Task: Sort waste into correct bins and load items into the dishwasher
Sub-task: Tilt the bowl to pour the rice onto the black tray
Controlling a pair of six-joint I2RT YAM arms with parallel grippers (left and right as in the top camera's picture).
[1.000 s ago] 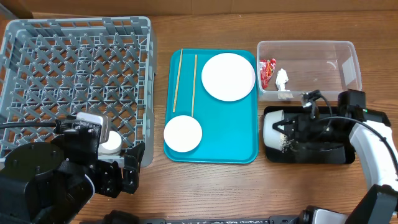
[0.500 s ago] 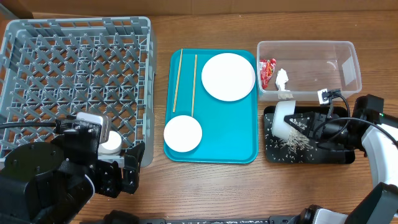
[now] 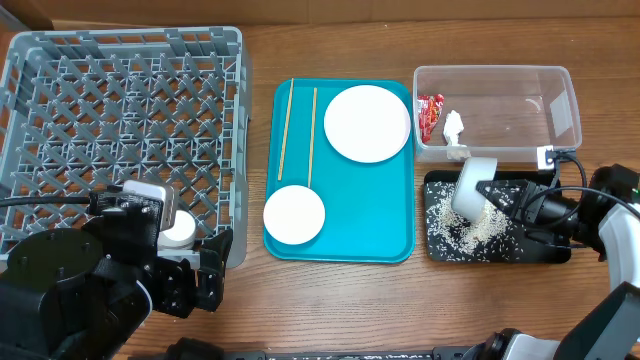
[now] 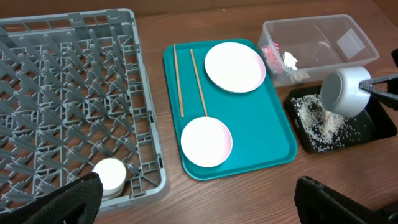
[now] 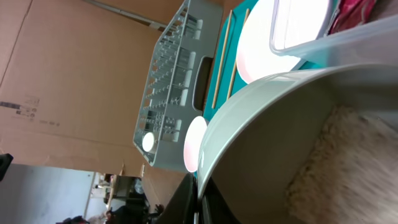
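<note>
Now clamped tight on bowl (image 3: 472, 187) rim with right gripper (image 3: 500, 195), bowl tipped mouth-down just ahead of it over tray (image 3: 545, 250), rice (image 3: 480, 228) spilled below. Rack (image 3: 125, 38) far to its left, nearer the wide-open, empty left gripper (image 3: 205, 272).

1. You see bright, even light from above; the teal tray (image 3: 395, 225) casts only a thin, soft shadow.
2. The white plate (image 3: 367, 122) is almost blown out.
3. Small glints sit on the clear tub (image 3: 560, 100).
4. In your right wrist view, the bowl (image 5: 261, 143) close to the lens looks soft and blurred.
</note>
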